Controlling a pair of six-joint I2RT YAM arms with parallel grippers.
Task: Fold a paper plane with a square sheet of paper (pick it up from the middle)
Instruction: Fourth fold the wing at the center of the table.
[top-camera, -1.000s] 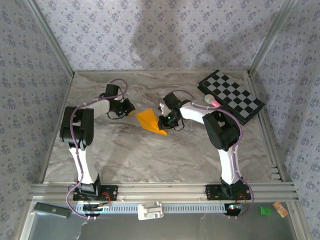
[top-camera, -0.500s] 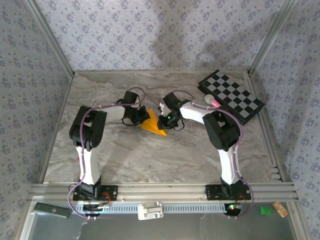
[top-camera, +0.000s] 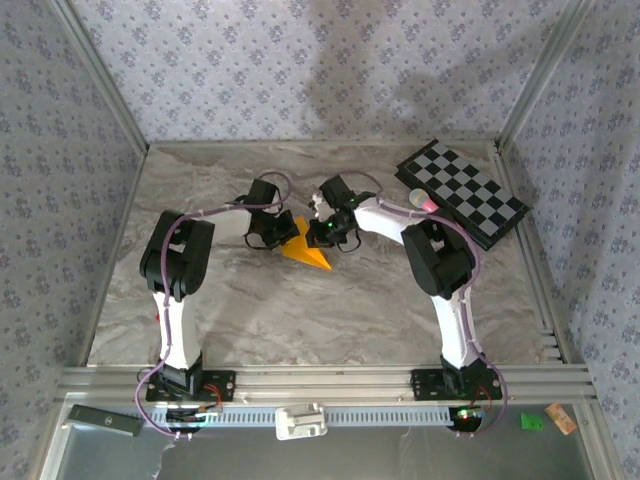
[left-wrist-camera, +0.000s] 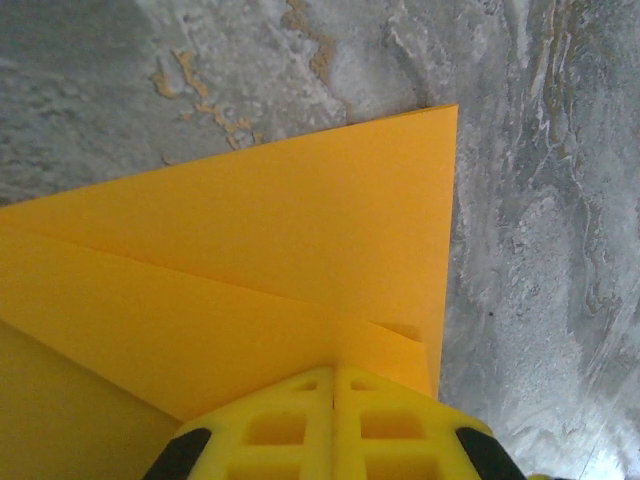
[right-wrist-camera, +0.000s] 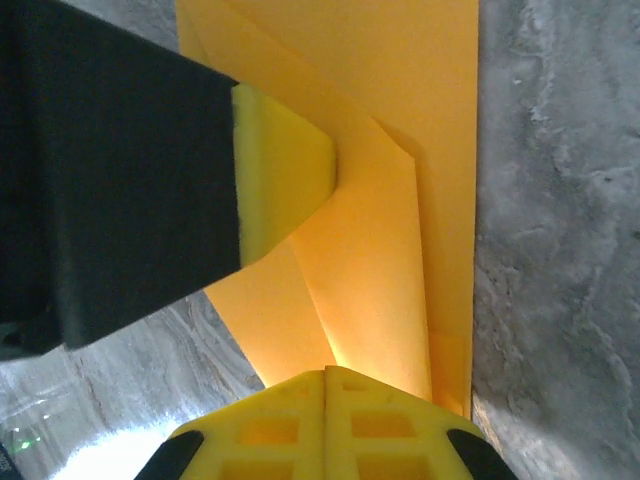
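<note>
The grey marbled counter (top-camera: 250, 320) runs out from my two bases. About mid-counter my arms bend inward and meet over the paper plane (top-camera: 312, 254), an orange-yellow sheet, partly folded and lying flat, with its sharp point aimed toward the near right.

My left jaws sit at its wide left end and my right jaws at its far right edge, the two just beside each other.

In my left wrist view the yellow fingertips (left-wrist-camera: 290, 425) are pressed together with no gap at the seam. Their tips rest where the folded layers of the paper plane (left-wrist-camera: 250, 250) stack up. One square corner of the paper points away from me, with bare counter past it.

In my right wrist view those jaws are closed too — tips together on the paper plane (right-wrist-camera: 400, 250), with a folded flap running away from them. Further along, the yellow pad of my left jaws touches the same sheet. I cannot tell whether either pair has a layer pinched or is only bearing down on it.

At the far right corner lies a black-and-white checkered board (top-camera: 465, 190), and a pink-tipped stick (top-camera: 426, 203) is just beside its near edge.
</note>
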